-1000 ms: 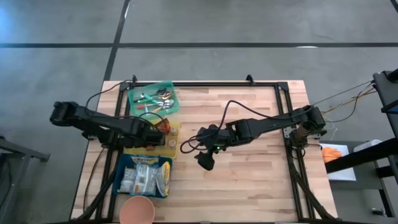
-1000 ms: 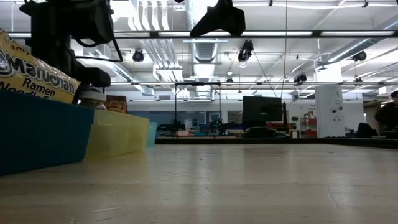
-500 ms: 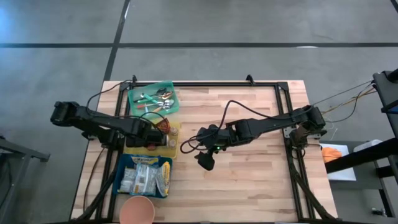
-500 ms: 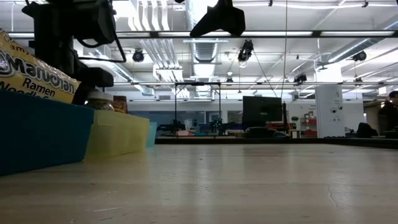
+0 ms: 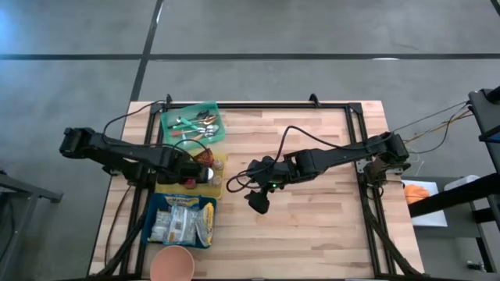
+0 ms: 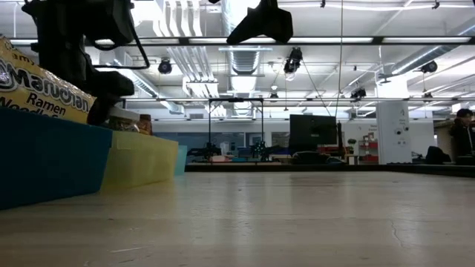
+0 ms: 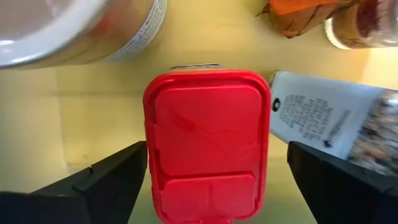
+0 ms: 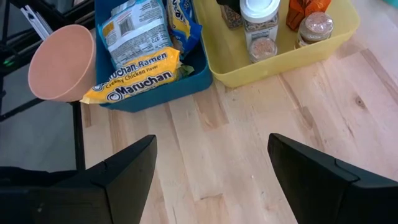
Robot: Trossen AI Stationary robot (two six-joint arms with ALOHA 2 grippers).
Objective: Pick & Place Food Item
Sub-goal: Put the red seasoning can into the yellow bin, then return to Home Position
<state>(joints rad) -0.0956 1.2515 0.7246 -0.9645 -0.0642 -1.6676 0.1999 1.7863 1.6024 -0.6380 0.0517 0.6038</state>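
Note:
A container with a red lid [image 7: 208,124] stands upright on the floor of the yellow bin [image 5: 219,165] at the table's left. My left gripper [image 7: 208,163] hangs right above it, pointing down and open. One finger [image 7: 115,180] stands on each side of the lid, with a gap between finger and lid. In the high view that gripper [image 5: 191,181] sits over the bin's near part. My right gripper [image 5: 258,201] hovers open above the middle of the table, with only bare wood below it.
The yellow bin also holds a white-lidded jar [image 7: 81,31], a printed packet [image 7: 323,118] and spice jars [image 8: 260,25]. Nearer me stands a blue bin [image 5: 183,221] with ramen packets [image 8: 134,68], then a pink cup [image 5: 172,264]. A green bin [image 5: 193,125] of cutlery stands behind.
My left gripper has opened above the yellow bin and let go of the red-lidded container, which now stands in the bin on its own. The arm has stayed in place.

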